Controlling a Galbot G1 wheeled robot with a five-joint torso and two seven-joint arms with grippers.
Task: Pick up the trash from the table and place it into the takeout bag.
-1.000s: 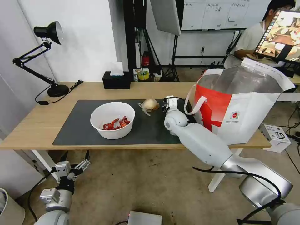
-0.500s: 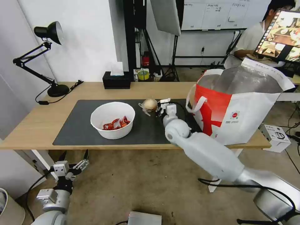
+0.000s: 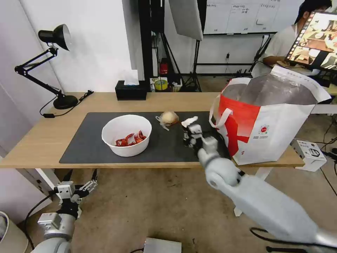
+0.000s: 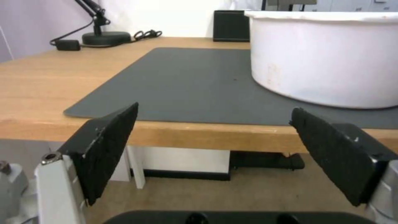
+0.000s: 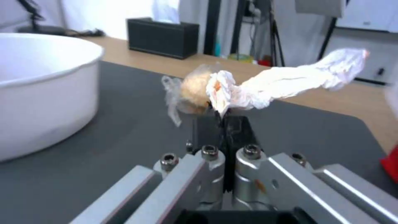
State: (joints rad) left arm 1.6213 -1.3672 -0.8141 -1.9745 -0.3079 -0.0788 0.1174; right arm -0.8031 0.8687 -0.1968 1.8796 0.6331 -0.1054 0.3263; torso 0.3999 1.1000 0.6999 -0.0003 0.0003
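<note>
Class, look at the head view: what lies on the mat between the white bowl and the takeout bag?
Between the white bowl and the takeout bag lie the beige ball and the right gripper, shut on the tissue wad.

My right end effector [image 3: 190,130] blurred in head view; fingertips lost under tissue wad [image 3: 189,121]. My right forearm covers part of desk [image 3: 42,140] mat. Bowl [image 4: 327,56] cut off by left wrist frame edge. Ball [image 5: 194,93] partly hidden behind tissue wad in right wrist view. Bag interior contents not discernible.
</note>
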